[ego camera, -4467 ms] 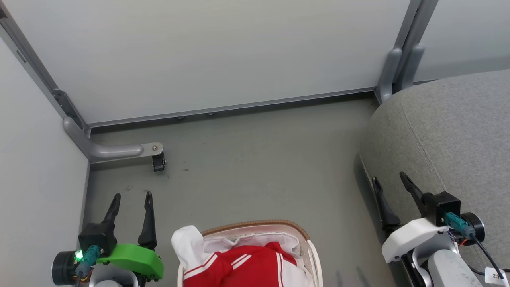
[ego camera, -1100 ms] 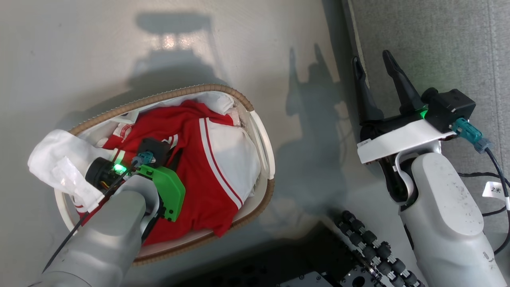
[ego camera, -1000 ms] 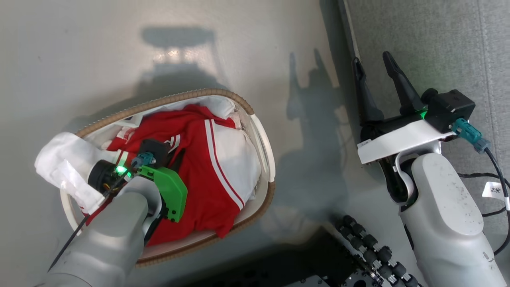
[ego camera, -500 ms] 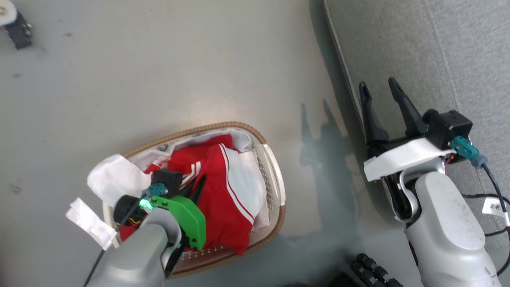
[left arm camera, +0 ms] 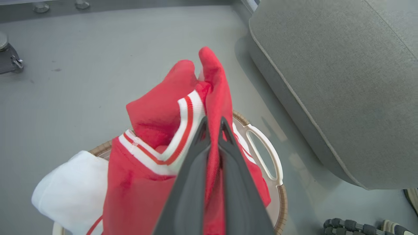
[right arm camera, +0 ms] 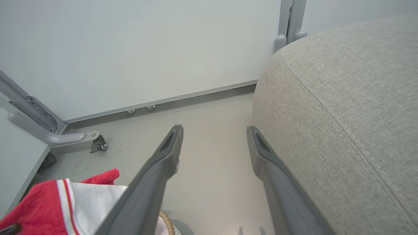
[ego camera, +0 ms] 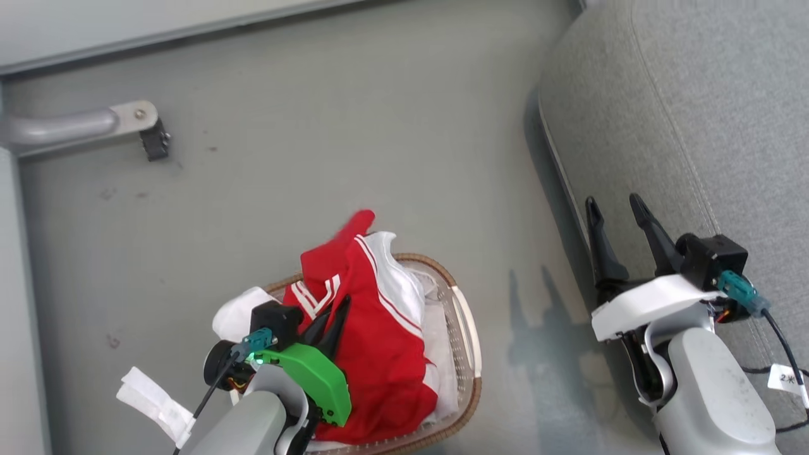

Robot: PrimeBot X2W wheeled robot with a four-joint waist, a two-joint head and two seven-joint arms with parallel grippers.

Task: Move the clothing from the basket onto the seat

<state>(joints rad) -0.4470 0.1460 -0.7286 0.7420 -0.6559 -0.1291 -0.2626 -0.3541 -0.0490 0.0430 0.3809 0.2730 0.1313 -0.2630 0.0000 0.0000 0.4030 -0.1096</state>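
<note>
Bright, even, diffuse light with no glare. In the head view the right hand (ego camera: 612, 200) casts a soft double shadow on the floor (ego camera: 379, 158) to its left, and the seat (ego camera: 695, 95) darkens the floor along its base. The raised tip of the clothing (ego camera: 373, 328) is blurred. In its wrist view the left hand (left arm camera: 213, 120) looks soft near the lens.

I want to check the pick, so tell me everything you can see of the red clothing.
The clothing is soft red fabric, thin and knit-looking, with white-and-red striped trim and white panels, bunched and creased. The left gripper is shut on a fold of it, dark fingers pinching the cloth, so a red peak stands above the basket while the rest hangs down into it. It is apart from the grey seat.
</note>
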